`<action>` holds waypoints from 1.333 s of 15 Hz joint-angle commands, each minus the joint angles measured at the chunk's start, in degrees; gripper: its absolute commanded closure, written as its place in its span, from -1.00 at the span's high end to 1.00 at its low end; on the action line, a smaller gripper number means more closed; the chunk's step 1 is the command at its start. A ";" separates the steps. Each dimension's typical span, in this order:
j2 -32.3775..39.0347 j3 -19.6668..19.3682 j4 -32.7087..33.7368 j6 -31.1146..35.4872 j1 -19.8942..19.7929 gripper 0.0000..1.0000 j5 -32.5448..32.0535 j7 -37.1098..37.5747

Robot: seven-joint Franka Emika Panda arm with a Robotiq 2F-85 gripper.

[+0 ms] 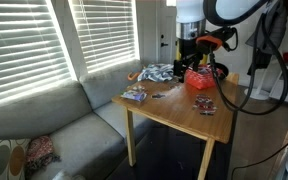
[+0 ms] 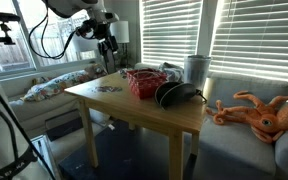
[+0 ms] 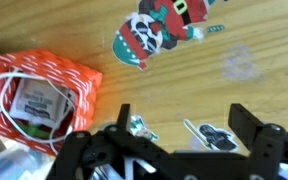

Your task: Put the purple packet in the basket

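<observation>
The black gripper point(image 3: 182, 118) hangs above the light wooden worktop point(image 3: 244, 95), its jaws spread wide with nothing between them. In the wrist view only the two finger ends and the dark body show, as the lower edge cuts the rest off. Two small flat stickers lie on the wood beneath the opening, the left one too blurred to identify.

The red-orange mesh basket point(image 3: 46, 66) sits left of the jaws in the wrist view, partly cut off by the frame edge. It holds a white-labelled packet point(image 3: 39, 105) whose print is unreadable. Beyond the jaws lies a flat red, green and white cartoon-figure sticker point(image 3: 159, 35).

In both exterior views the gripper point(image 1: 189, 50) point(image 2: 106, 48) is above the worktop's far part, away from the robot, close to the basket point(image 1: 199, 80) point(image 2: 140, 82). A purple-looking flat packet point(image 1: 134, 95) lies near the corner next to the grey sofa point(image 1: 44, 115), well apart from the basket. Its colour is hard to judge at this size. A reddish sticker point(image 1: 204, 105) lies near the front edge, just beside the basket. A silvery heap point(image 1: 159, 72) by the window-side edge cannot be made out.
</observation>
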 commanded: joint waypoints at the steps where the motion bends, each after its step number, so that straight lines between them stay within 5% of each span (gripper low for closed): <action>1: 9.30 2.05 10.43 -0.73 2.68 1.00 -5.36 -1.76; 8: 25.55 2.26 24.41 -8.25 10.01 1.00 -19.28 3.90; 9: 20.92 0.45 19.46 -4.56 9.51 1.00 -15.93 2.46; 20: 27.62 -0.93 25.75 -6.21 13.56 1.00 -21.02 5.26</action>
